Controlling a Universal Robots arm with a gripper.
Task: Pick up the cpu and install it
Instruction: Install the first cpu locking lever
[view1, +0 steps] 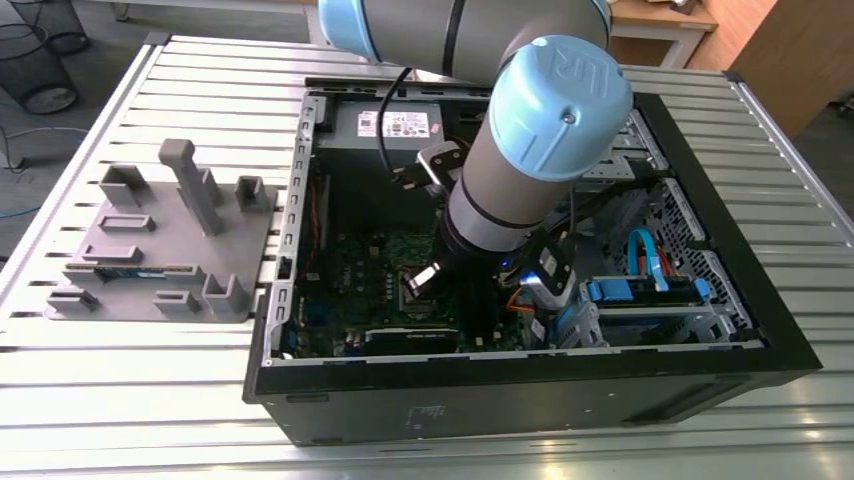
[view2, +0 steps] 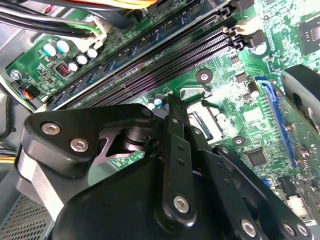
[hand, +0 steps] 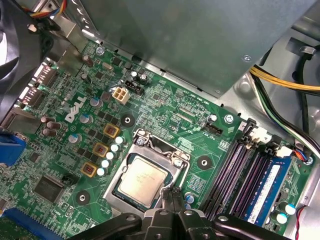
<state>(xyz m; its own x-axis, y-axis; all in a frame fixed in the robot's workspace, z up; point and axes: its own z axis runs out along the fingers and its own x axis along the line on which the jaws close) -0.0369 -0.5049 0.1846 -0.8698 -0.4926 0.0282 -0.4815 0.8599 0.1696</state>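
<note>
Silver cpu sits socketed; arm points down, tool closed, empty, beside it.

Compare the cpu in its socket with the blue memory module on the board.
Shape: the cpu is a small square; the blue memory module is long and narrow. Colour: the cpu's top is shiny silver; the module is blue. Pose: the cpu lies flat in its socket; the module stands on edge. Both sit on the green motherboard.
</note>
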